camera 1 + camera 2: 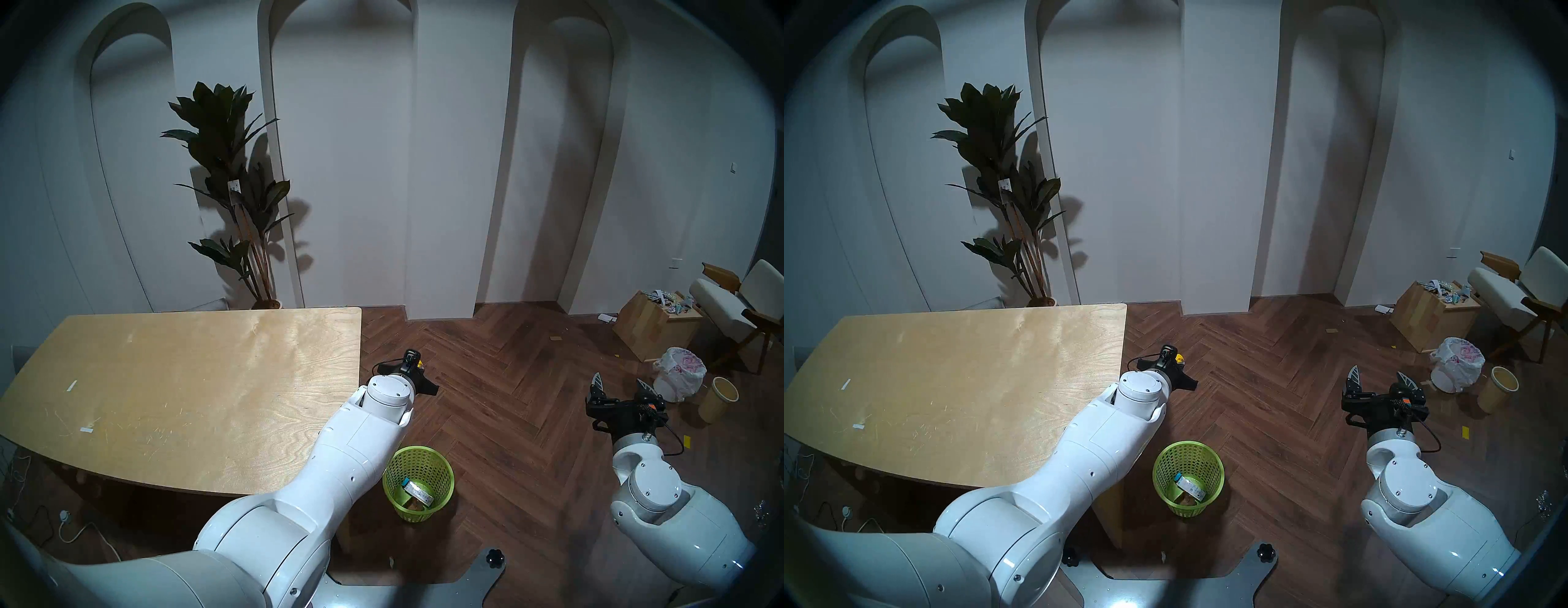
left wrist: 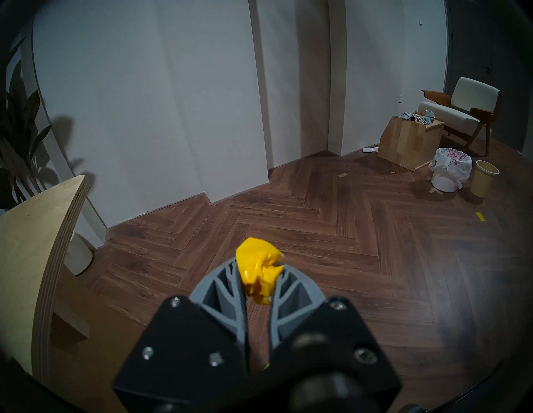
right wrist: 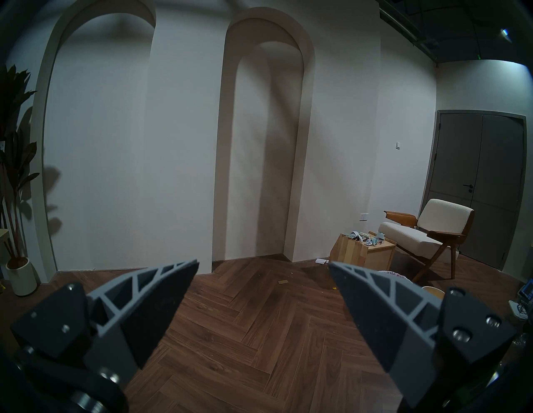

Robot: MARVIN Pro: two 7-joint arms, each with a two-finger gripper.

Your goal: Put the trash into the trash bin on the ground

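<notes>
L gripper [image 2: 258,277] fingers clamp crumpled yellow paper ball [image 2: 259,272] above floor, beyond green bin [image 1: 441,488]; head views show only a yellow speck [image 1: 420,363], wrist hides the rest. Bin holds blue-white carton [image 1: 418,492], 2nd item under it unclear. R gripper [image 3: 264,268] spread wide, empty.

White walls with arched niches [image 1: 343,148] rise over dark herringbone wood floor [image 1: 509,382]. Pale wooden table [image 1: 191,390] near left, potted plant [image 1: 237,191] behind it. Far right: cream armchair [image 1: 738,305], wooden crate [image 1: 653,322], grey door [image 3: 478,184].
</notes>
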